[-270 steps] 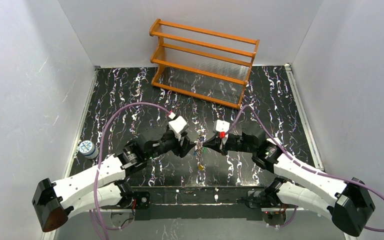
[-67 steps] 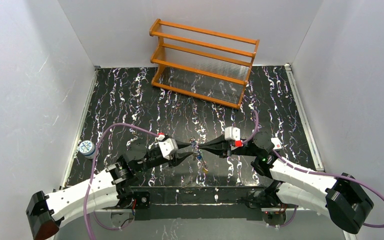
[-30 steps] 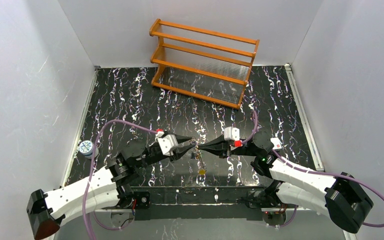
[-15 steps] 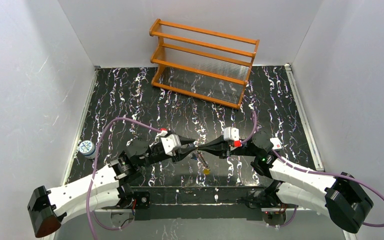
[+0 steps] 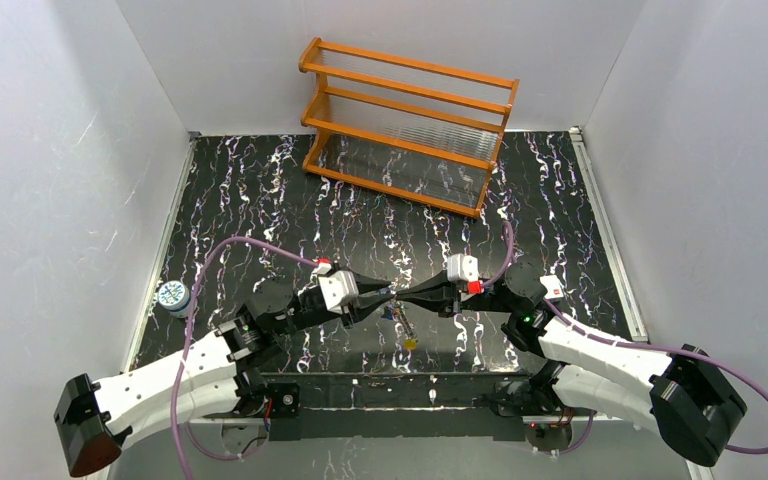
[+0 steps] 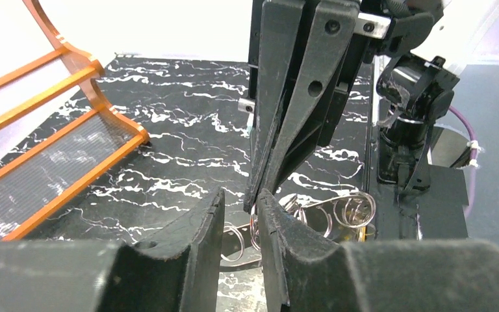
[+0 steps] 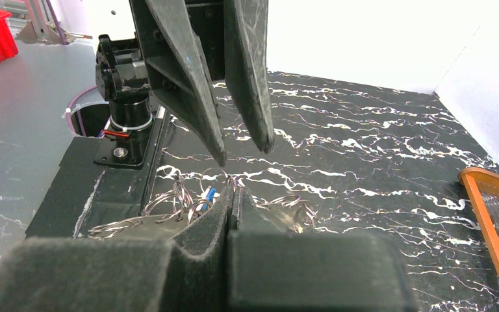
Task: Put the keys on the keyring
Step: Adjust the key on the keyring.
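My right gripper (image 5: 401,297) is shut on a thin wire loop of the keyring (image 7: 232,182) and holds it above the table. A bunch of small rings and keys (image 5: 401,320) hangs from it, with a yellow key (image 5: 411,343) lowest and a blue key (image 7: 211,193) beside my right fingers. My left gripper (image 5: 388,297) meets it tip to tip. In the left wrist view the left gripper (image 6: 240,208) is open by a narrow gap, with wire rings (image 6: 299,214) showing between and behind its fingers. Whether it touches a ring I cannot tell.
An orange wooden rack (image 5: 407,125) stands at the back of the black marbled table (image 5: 260,190). A round blue-and-white disc (image 5: 171,296) lies at the left edge. The arm bases sit at the near edge.
My left gripper has moved right and narrowed, bringing its tips up against the right gripper's tip. The right gripper has risen a little and turned. The hanging keys have swung slightly.
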